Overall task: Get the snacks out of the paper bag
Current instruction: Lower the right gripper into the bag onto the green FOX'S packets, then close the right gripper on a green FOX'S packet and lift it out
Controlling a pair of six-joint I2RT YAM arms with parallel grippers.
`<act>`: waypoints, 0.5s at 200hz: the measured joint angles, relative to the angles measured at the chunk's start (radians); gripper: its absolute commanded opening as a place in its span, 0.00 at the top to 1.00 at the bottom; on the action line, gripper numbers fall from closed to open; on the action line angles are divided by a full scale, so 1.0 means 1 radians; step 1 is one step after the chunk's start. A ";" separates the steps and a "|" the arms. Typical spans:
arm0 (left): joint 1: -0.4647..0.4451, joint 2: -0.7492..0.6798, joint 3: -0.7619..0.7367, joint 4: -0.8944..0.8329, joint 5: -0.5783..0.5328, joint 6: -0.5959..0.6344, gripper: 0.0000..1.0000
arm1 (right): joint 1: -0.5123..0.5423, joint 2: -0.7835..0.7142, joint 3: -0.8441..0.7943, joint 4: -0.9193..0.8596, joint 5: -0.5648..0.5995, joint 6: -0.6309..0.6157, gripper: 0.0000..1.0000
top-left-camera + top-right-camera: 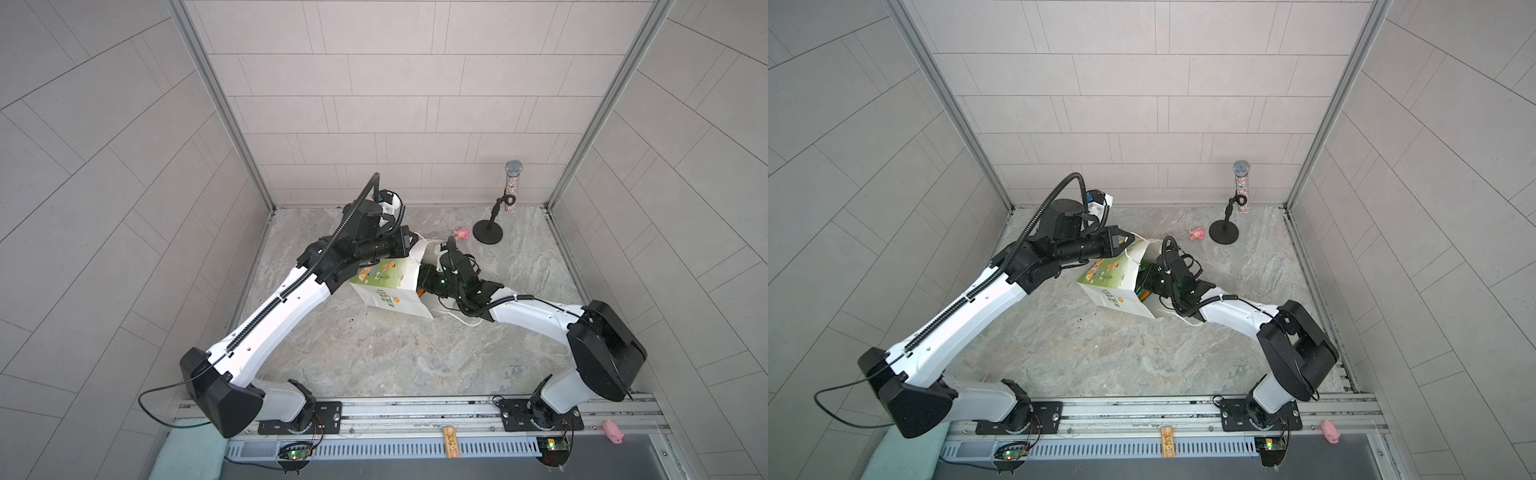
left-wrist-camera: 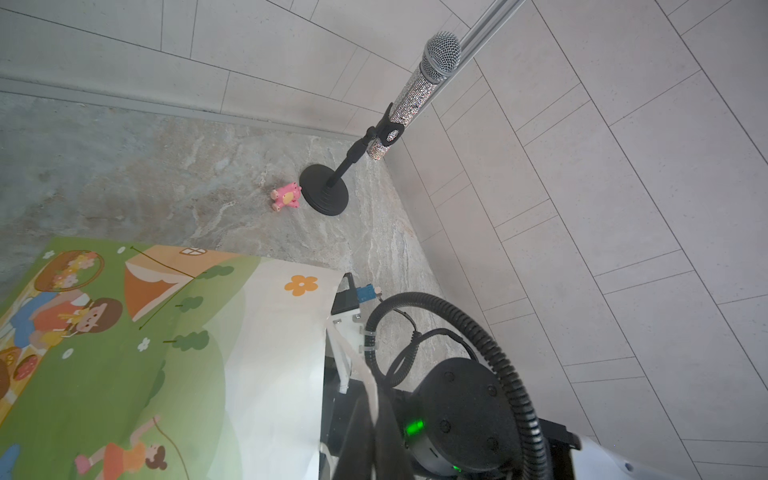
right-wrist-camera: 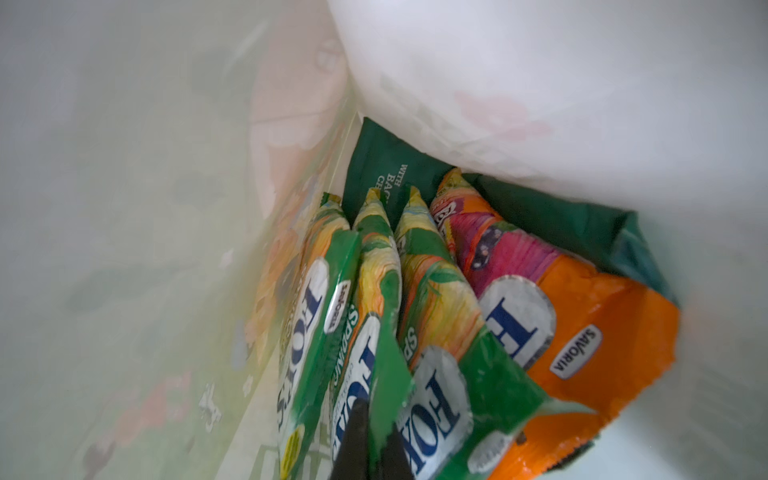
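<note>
Marbled grey bench between tiled walls carries the paper bag, tipped over near its middle with the mouth toward the right edge. The left pincer is closed tight on the bag's white handle. Inside the mouth, the right pincer is clamped on the top edge of a green FOX'S packet, with the other snacks packed beside it in the bag.

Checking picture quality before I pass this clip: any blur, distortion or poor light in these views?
Both top views: sharp, evenly lit, wall lines bowed by the wide lens. Left wrist: mic sharp, bag print soft close up. Right wrist: dim inside the bag, paper walls hazy, snacks readable, right tool a dark blur on a green packet.
</note>
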 measured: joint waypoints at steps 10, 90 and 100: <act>0.000 -0.006 0.000 -0.006 -0.012 0.005 1.00 | 0.000 -0.014 0.004 -0.015 -0.006 -0.010 1.00; 0.002 -0.015 0.000 -0.031 -0.069 0.031 1.00 | -0.029 -0.096 0.008 -0.089 -0.064 -0.090 1.00; 0.002 -0.017 0.000 -0.034 -0.073 0.032 1.00 | -0.032 -0.107 0.008 -0.100 -0.066 -0.098 1.00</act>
